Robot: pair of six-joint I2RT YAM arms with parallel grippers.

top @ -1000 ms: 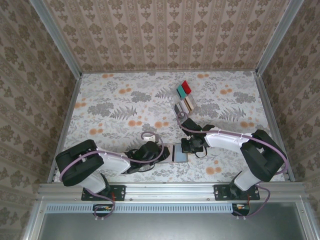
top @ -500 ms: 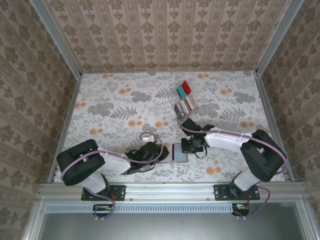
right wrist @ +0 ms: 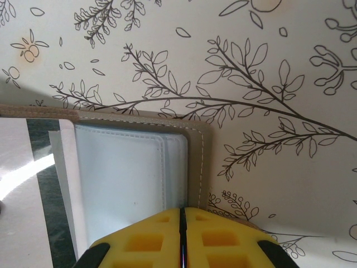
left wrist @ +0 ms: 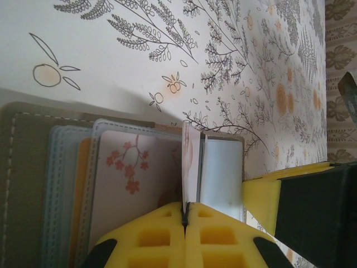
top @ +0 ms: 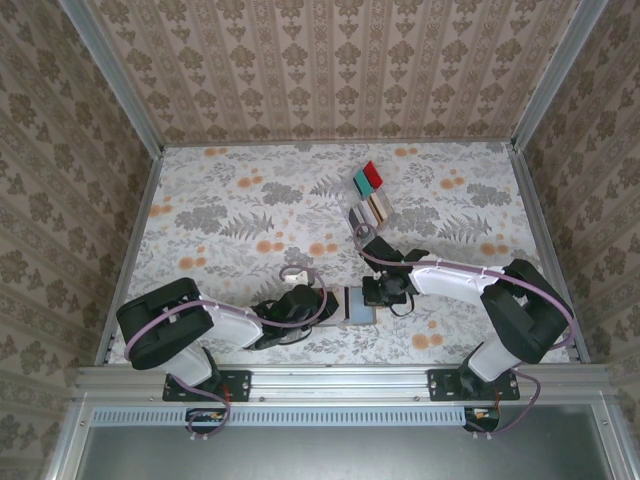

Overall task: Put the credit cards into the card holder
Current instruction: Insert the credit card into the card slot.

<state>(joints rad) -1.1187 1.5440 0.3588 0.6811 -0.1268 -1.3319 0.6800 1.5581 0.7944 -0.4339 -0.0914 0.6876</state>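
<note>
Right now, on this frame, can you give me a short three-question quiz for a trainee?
1. True or false: the card holder lies open between the left gripper and right gripper.
2. The red card stands: A) beside the teal card; B) inside the card holder; C) in the right gripper.
3. Fill in: the left gripper is ___ on a thin card.
Key: 1 true; 2 A; 3 shut.
</note>
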